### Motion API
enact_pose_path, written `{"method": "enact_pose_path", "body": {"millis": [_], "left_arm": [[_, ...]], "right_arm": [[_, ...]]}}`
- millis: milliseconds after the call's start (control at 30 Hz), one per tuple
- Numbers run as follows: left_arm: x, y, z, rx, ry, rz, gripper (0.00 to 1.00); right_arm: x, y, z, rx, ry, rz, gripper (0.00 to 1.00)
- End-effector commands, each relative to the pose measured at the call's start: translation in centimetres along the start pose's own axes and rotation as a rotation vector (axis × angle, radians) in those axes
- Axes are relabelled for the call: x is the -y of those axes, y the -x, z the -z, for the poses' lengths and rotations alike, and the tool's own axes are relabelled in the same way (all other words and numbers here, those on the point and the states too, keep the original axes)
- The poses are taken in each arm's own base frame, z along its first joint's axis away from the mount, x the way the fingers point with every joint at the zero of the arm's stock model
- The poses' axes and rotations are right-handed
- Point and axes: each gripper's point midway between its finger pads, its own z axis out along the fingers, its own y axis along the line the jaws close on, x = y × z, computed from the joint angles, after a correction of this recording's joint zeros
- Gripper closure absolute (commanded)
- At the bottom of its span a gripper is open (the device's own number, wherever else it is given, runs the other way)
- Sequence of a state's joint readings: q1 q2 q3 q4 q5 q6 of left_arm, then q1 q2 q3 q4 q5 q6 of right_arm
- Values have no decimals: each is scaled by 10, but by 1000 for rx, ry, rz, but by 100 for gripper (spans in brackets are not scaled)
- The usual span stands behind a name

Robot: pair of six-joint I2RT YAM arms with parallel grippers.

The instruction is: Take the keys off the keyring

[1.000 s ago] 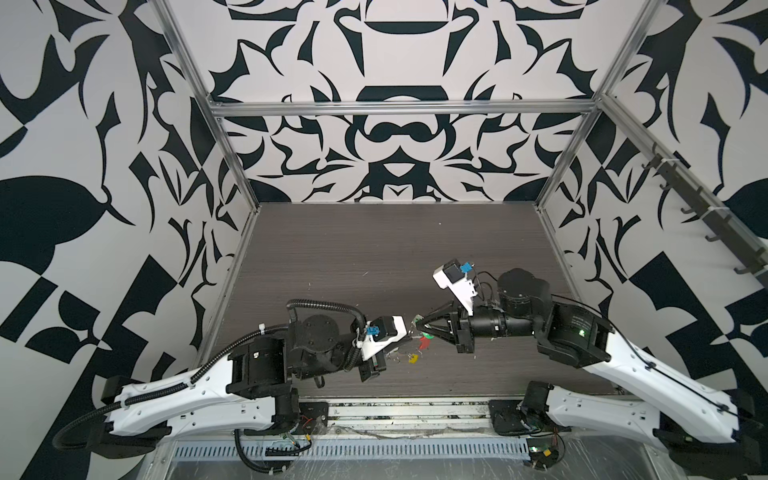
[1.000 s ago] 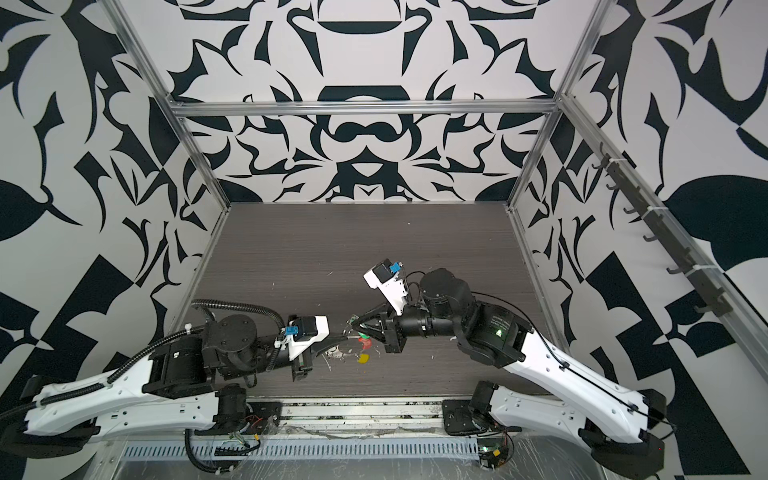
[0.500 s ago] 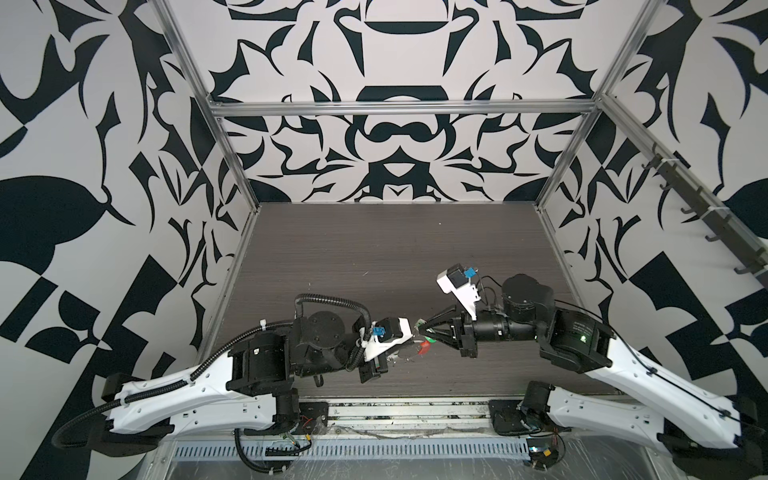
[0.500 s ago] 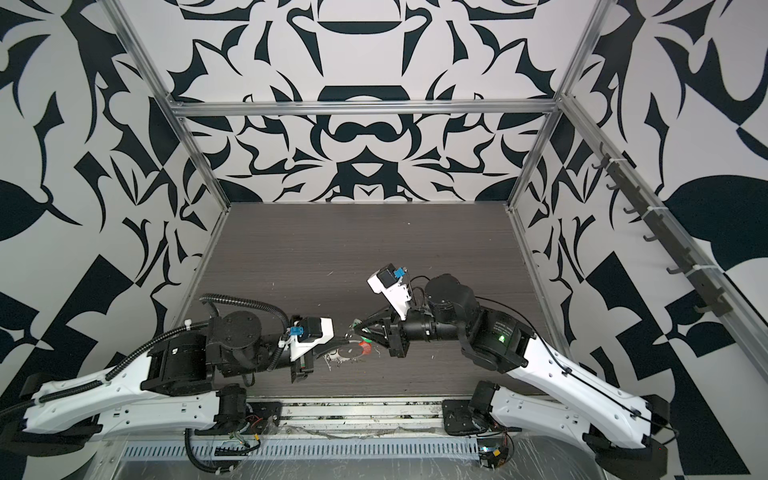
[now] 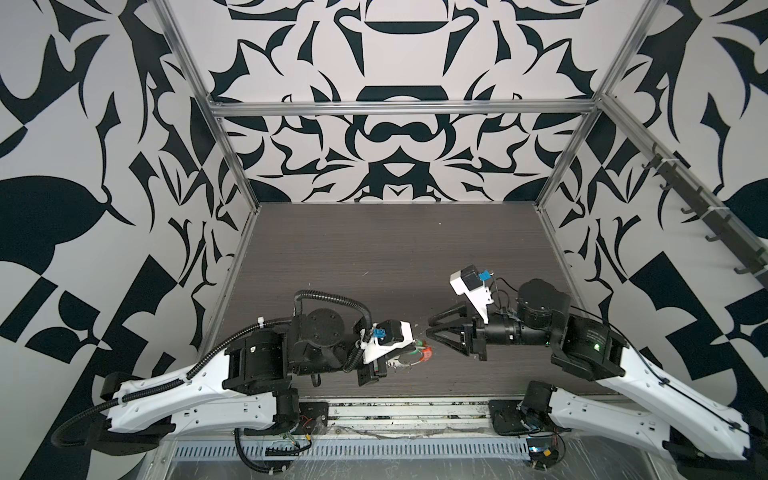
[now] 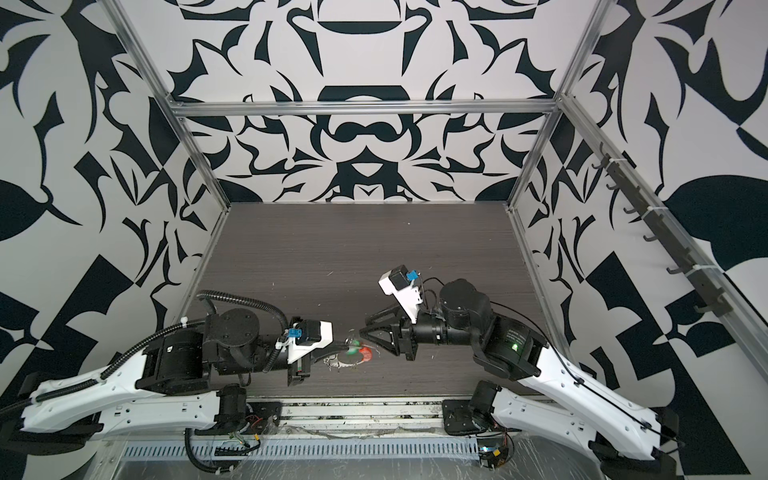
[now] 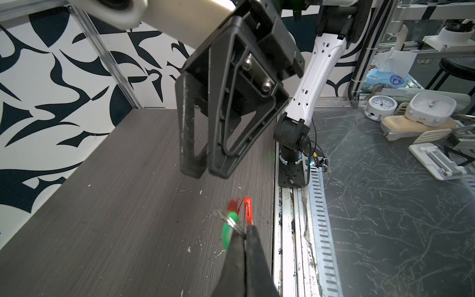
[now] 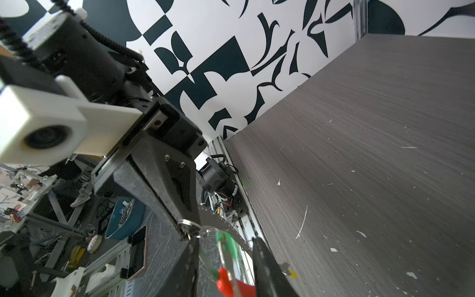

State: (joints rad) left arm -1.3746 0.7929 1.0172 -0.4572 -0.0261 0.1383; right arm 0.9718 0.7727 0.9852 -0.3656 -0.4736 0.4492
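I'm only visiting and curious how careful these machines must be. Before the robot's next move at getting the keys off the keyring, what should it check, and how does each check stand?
1. Left hand shut on the keyring: ok.
2. Right hand open and empty: ok.
3. Gap between the two hands: ok, seen in both top views.
4. Green-tagged key in sight, hanging at the left hand: ok.
5. Yellow-tagged key located: cannot tell; only a yellow speck shows in the right wrist view.
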Motion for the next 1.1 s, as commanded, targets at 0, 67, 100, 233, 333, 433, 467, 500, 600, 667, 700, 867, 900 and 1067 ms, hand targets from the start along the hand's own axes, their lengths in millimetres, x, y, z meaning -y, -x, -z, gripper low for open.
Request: {"method": "enact_pose_path", "body": {"millis": [0,67,100,233,333,433,467,500,600,667,700,867,900,1067], "left_arm": [[5,12,10,28,-27,-7,100],[6,13,11,32,-34,-7,100],[6,13,12,33,-38,-7,100],[9,15,12,40,-51,-9,100],[10,16,12,44,-61,-10,100],[11,16,13,45,-65,-10,100],[12,15,13,46,-71,-10,100],[12,16,14,49,-72,-10,100],[13,16,14,52,-76,-11,100],[13,17,15,56,-74,-11,100],[13,16,15,56,-75,-11,100],[17,18,17,65,-97,-12,100],[18,19,18,68,-102,-13,100],[21,19,20,77,-121,-14,100]], "right_arm": [[-13,14,5,68,52,85,59],[-18,16,6,77,75,109,58],[-20,15,5,72,88,119,58],[-34,15,-1,33,177,147,58],[-33,12,-7,10,191,149,58],[-39,8,-8,-7,241,156,59],[-41,8,-8,-9,254,157,59],[-41,7,-9,-9,258,159,59],[-41,5,-11,-16,264,154,64],[-42,5,-11,-22,275,152,67],[-43,4,-11,-23,279,153,68],[-46,1,-13,-36,302,160,66],[-45,0,-14,-40,304,160,66],[-49,-5,-20,-64,333,162,66]]}}
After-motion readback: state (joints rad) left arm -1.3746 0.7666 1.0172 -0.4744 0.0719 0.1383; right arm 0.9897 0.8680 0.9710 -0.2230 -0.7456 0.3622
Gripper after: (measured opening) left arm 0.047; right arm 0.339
